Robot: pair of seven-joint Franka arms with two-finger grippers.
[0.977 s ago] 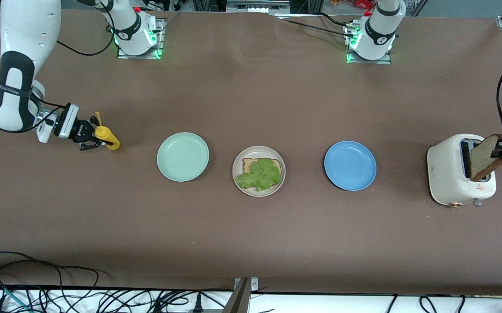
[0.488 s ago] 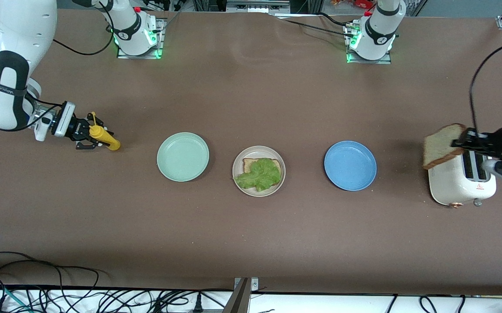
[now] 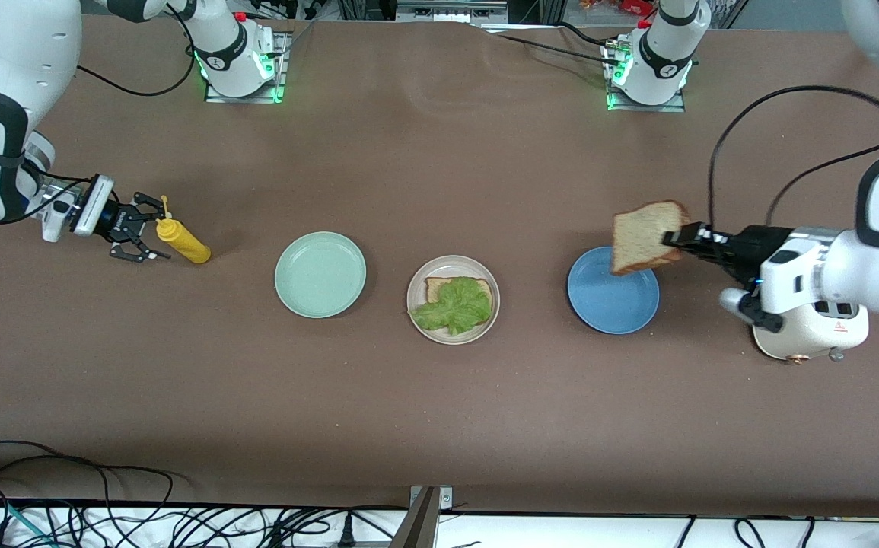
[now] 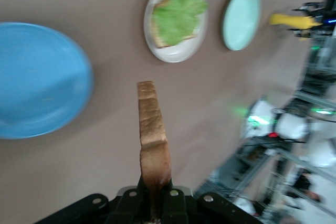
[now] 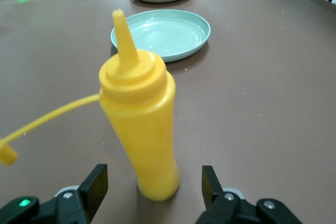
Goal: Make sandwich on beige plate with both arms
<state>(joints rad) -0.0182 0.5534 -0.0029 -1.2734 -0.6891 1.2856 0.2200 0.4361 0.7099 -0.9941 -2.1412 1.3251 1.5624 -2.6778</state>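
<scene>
Carried away from the toaster (image 3: 804, 335) since the earlier frame, the slice (image 3: 646, 236) is now held on edge over the blue plate (image 3: 613, 301), clamped in the left pincer (image 3: 686, 236). From it, the beige plate (image 3: 418, 283) with bread and lettuce (image 3: 454, 304) lies mid-worktop, toward the right arm's end. The right pincer (image 3: 138, 237) has been drawn back, jaws apart, beside the yellow bottle (image 3: 183, 240).

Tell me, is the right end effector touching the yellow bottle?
Apart. The right wrist view shows the yellow bottle standing between the open fingers of the right end effector, with bare table visible on both sides.
</scene>
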